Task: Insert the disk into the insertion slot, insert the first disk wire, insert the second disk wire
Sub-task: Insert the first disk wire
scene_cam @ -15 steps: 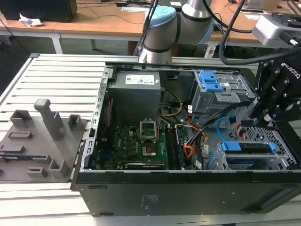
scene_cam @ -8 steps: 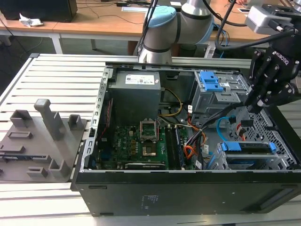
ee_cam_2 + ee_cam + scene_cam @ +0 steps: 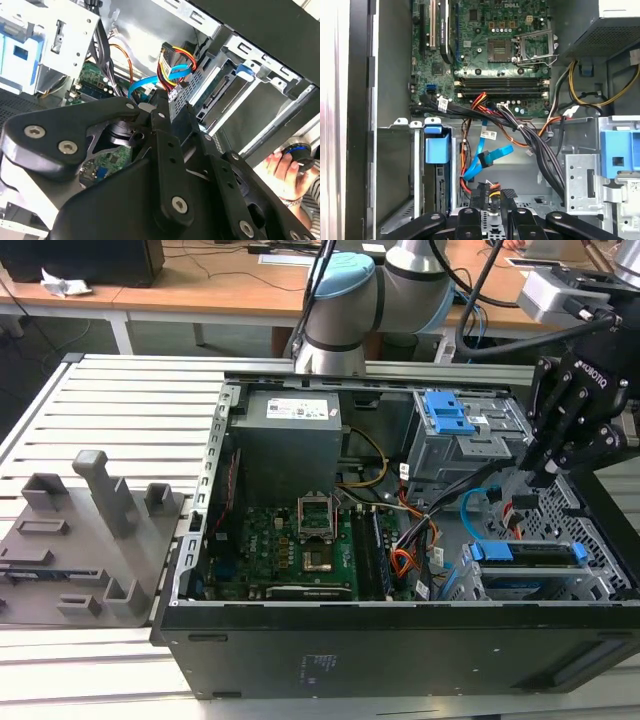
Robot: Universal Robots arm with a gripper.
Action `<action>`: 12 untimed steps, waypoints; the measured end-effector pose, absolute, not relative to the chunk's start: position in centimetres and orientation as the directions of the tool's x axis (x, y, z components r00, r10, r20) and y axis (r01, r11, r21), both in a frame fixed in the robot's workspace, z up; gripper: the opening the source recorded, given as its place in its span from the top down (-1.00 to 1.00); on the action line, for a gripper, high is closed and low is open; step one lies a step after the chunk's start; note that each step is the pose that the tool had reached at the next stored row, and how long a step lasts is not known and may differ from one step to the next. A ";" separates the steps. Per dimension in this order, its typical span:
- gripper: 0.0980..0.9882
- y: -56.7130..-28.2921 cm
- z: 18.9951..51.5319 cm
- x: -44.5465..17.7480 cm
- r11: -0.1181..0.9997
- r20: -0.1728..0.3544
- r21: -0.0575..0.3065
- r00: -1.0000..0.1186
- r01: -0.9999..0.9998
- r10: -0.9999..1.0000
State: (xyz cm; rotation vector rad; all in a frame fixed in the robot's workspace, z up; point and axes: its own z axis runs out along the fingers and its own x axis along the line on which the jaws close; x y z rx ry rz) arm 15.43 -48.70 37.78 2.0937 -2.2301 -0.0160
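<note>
A slatted metal surface (image 3: 120, 400) carries an open black computer case (image 3: 400, 650) that takes up the middle and right of the exterior view. The black gripper (image 3: 543, 472) reaches down into the case at the right of that view, above the drive bays. Low in the lower right corner of the case lies the insertion slot (image 3: 530, 582), a grey sheet-metal cage. The disk (image 3: 525, 552) is already seated in it, with its bright blue carrier along the top edge. In the first wrist view the same disk (image 3: 436, 150) stands inside the cage, just beside the gripper (image 3: 492, 197). The jaws are part open, not yet holding the black plug of a disk wire (image 3: 492, 189) with red, yellow and black leads. In the second wrist view these leads (image 3: 175, 65) rise in a bundle beyond the tips of the part-open jaws. A blue flat wire (image 3: 487, 155) hangs loose near them, touched by nothing. A person's hand (image 3: 285, 170) rests outside the case wall. By the look of it, the disk wire is light and limp, so it will bend and pull against the grip. Its plug is small, stiff plastic and probably keyed to go in one way. The plug body looks like the right place to hold it, square across its flat faces, since a pull on the leads could loosen them.
</note>
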 end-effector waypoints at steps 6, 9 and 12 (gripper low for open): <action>0.54 -48.7 36.2 15.4 0.100 0.060 0.063 -0.096 -0.993 -0.994; 0.54 -48.7 35.4 15.4 0.100 0.064 0.063 -0.096 -0.993 -0.993; 0.54 -48.7 35.3 15.4 0.101 0.070 0.063 -0.096 -0.993 -0.993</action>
